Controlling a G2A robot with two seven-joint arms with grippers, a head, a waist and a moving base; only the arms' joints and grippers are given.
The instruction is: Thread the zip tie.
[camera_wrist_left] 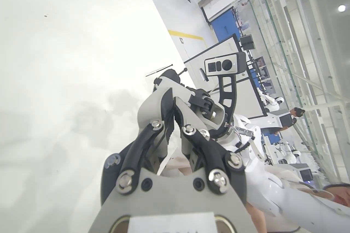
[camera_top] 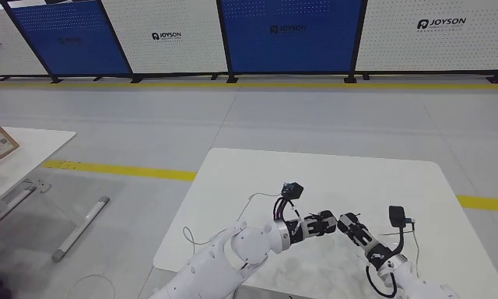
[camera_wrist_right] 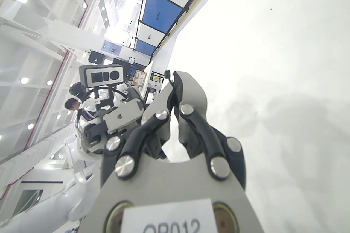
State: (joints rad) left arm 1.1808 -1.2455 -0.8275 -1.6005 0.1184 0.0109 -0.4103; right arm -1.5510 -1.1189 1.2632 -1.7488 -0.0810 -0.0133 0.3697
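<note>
One thin black plastic zip tie (camera_wrist_right: pixel 167 73) is running lengthwise through the right gripper (camera_wrist_right: pixel 173 81), which is clamping it, its head poking left past the tips. The left gripper (camera_wrist_left: pixel 172 101), pinched closed, is hovering just left of it.

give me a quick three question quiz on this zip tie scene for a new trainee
1. True or false: the left pincer and the right pincer face each other, tips close, above the white table.
2. What pokes out past the right pincer's tips? A) a red cable B) the black zip tie C) a screw
3. Fill in: the right pincer's jaws are ____ on the zip tie.

Key: 1 true; 2 B; 3 shut.
</note>
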